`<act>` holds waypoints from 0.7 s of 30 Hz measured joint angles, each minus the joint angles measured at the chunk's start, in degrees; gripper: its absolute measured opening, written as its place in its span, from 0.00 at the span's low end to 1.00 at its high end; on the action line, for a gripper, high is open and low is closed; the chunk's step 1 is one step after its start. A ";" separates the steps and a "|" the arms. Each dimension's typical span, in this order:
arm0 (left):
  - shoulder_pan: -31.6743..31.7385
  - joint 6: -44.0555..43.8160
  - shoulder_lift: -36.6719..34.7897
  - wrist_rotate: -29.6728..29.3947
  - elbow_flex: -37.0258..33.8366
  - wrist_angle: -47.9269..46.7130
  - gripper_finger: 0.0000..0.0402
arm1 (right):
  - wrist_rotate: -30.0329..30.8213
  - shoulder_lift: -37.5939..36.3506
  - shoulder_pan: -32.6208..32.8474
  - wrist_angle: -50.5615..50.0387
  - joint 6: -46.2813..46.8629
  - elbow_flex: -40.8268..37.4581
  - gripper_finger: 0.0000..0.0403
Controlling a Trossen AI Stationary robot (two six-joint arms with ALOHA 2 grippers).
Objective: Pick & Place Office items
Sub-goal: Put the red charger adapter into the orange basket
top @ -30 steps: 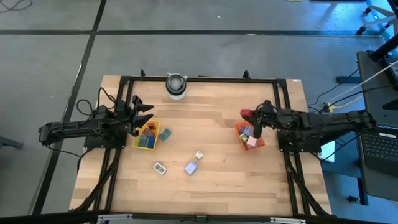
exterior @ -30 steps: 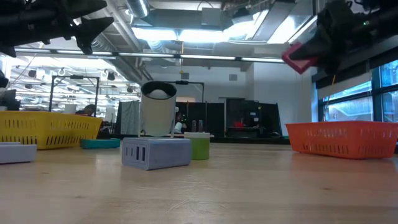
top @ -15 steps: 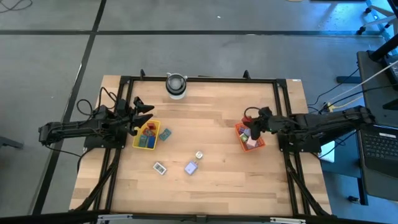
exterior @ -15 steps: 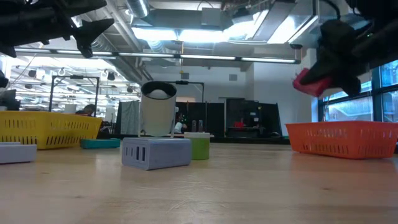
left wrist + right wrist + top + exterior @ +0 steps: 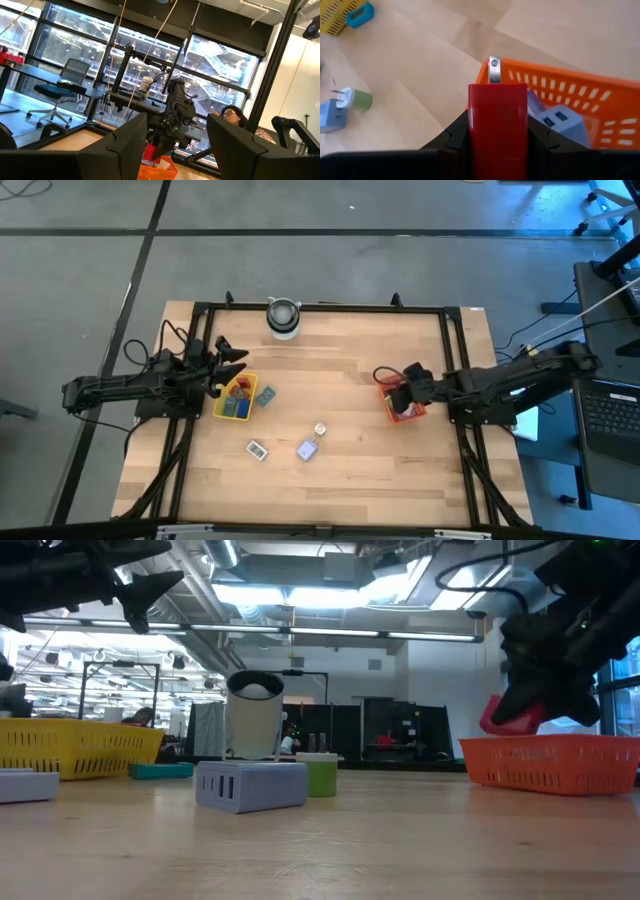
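The right tool (image 5: 400, 392) is clamped tight on a red block (image 5: 497, 117), and the relation that matters is where the orange tray (image 5: 407, 413) lies from it: directly beneath the fingertips, its far rim almost under the block's leading end. In the right wrist view the block's long axis runs straight out along the fingers, a metal prong at its far tip reaching just over the tray's rim, with a lavender piece (image 5: 559, 121) already lying inside beside it. From table height the block (image 5: 510, 716) hangs just above the tray's edge (image 5: 550, 762), apart from it, so my judgement is that the release calls for no further reach forward. The right arm is plainly the nearer one; the left tool (image 5: 228, 358) hovers well apart across the surface, beside the yellow tray (image 5: 236, 398), fingers spread and holding nothing. Loose pieces lie on the bare surface between the 2 arms: a lavender block (image 5: 308, 448), a white one (image 5: 258, 449), a small green piece (image 5: 320, 429) and a teal one (image 5: 265, 395). Against 1 second ago, the right tool sits lower and shifted over the tray's far side, the red block having dropped from well above the tray to rim height; the left arm and loose pieces are unchanged.
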 joint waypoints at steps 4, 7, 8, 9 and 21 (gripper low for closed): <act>-0.01 -1.41 0.02 0.00 0.00 -1.20 0.51 | -0.93 2.02 0.34 0.64 1.64 0.09 0.28; 0.01 -2.14 0.20 0.00 -0.04 -1.85 0.50 | -1.08 3.11 0.34 1.46 2.22 0.11 0.28; 0.01 -2.26 0.32 0.00 -0.04 -1.83 0.51 | -1.10 3.33 0.34 1.79 2.21 0.11 0.28; 0.01 -2.68 0.35 0.00 -0.04 -1.88 0.51 | -1.11 3.48 0.34 2.10 2.21 0.11 0.28; 0.01 -4.16 0.46 1.36 -0.04 -1.81 0.51 | -2.58 3.53 0.34 4.27 -0.21 0.13 0.67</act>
